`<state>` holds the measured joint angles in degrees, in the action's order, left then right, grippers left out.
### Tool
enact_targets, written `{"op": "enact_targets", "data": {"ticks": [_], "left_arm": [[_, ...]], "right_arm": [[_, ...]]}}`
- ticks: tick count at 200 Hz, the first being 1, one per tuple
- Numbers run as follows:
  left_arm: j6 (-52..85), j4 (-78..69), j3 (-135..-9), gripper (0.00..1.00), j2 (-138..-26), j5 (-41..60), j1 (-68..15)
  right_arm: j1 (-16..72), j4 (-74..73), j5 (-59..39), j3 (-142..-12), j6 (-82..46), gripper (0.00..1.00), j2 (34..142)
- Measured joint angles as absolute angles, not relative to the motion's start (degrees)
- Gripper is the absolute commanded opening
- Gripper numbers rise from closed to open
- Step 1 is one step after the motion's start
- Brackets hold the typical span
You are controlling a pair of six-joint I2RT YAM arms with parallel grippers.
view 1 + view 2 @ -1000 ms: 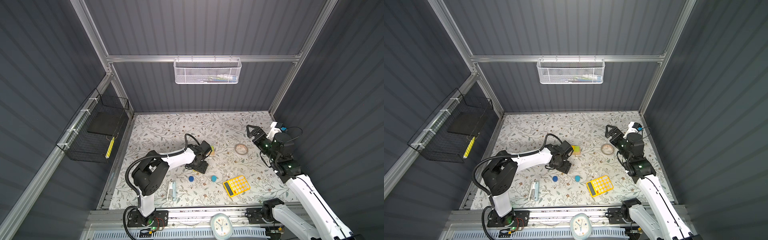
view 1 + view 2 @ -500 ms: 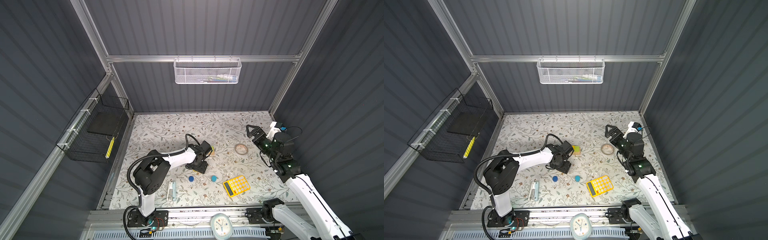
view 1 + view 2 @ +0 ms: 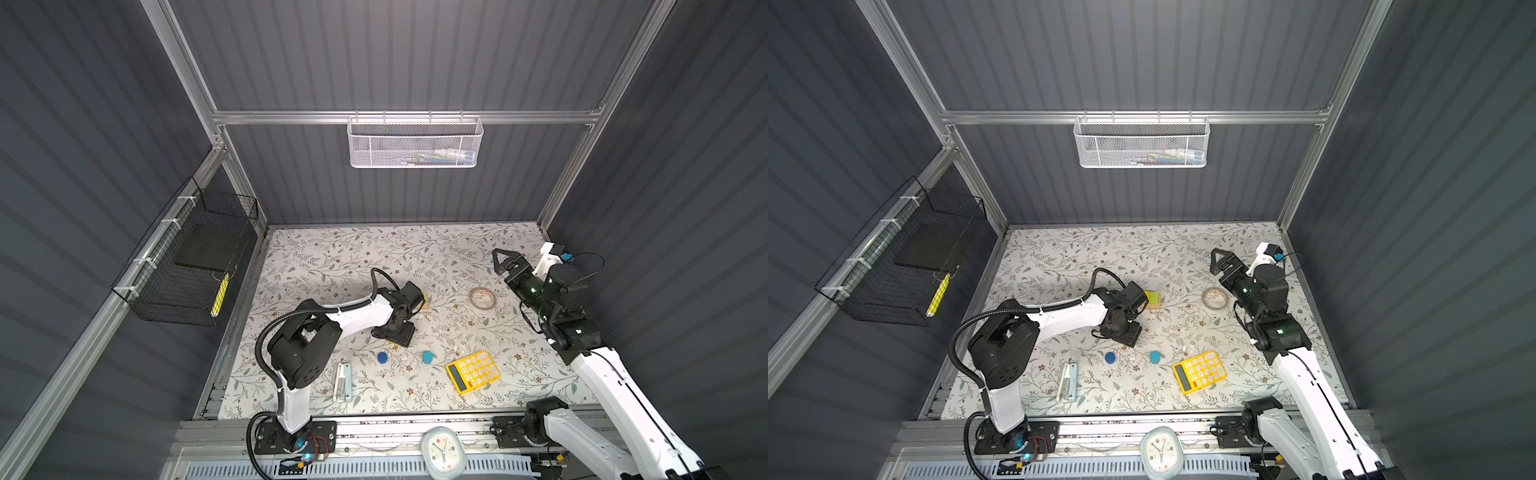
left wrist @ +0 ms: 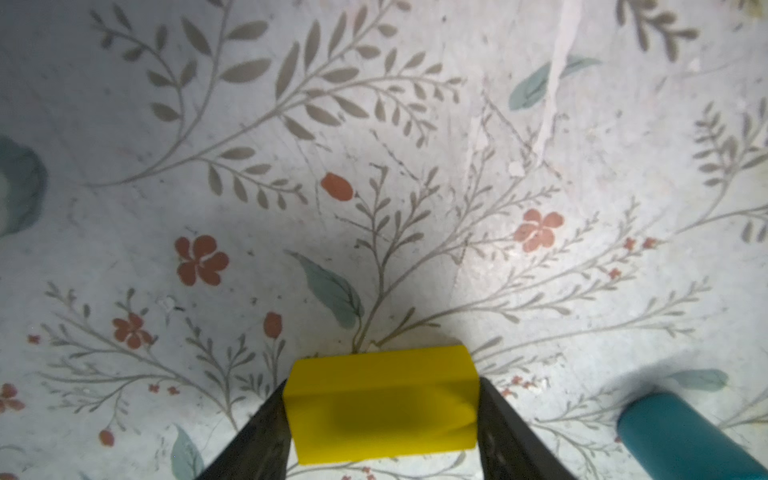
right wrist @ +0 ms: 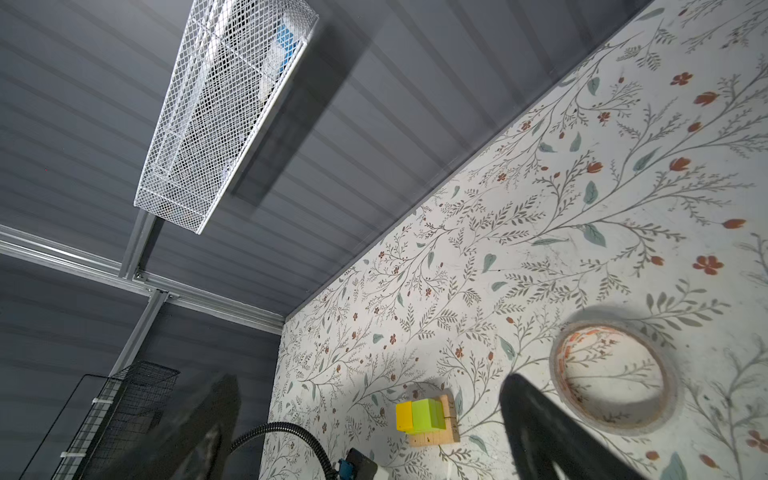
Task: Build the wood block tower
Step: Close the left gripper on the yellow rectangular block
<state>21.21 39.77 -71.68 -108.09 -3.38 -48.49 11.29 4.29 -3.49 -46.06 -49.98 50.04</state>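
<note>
My left gripper [image 4: 382, 386] points down at the mat and is shut on a yellow block [image 4: 380, 407], with one dark finger against each end. In both top views this gripper [image 3: 395, 334] [image 3: 1125, 332] sits low at mid-table and hides the block. Just behind it stands the wood block tower [image 5: 424, 415] [image 3: 1152, 300]: tan bars flat on the mat with a yellow and a lime-green block on top. Two blue cylinders [image 3: 382, 357] [image 3: 428, 356] lie in front; one [image 4: 681, 436] shows beside the left gripper. My right gripper [image 3: 503, 259] [image 5: 370, 380] hangs open and empty at the back right.
A clear tape roll [image 3: 482, 298] lies under the right arm. A yellow calculator [image 3: 473, 371] lies at the front right and a small white stapler-like tool [image 3: 343, 381] at the front left. A white mesh basket [image 3: 415, 141] hangs on the back wall, a black wire basket [image 3: 187, 266] on the left wall.
The left arm and its wrist have shifted only slightly over the same spot. The right arm has not moved.
</note>
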Motion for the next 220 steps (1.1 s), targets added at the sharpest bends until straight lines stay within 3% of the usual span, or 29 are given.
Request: {"op": "enact_targets", "data": {"ticks": [105,220], "left_arm": [[21.6,42.0,-73.2,0.7,-108.2,-4.4,-49.2],[21.7,42.4,-73.9,0.63,-109.7,-4.5,-49.2]], "right_arm": [[11.0,4.3,-4.2,-46.0,-50.2,0.99,50.3],[10.6,4.3,-4.6,-45.6,-50.2,0.99,50.4]]}}
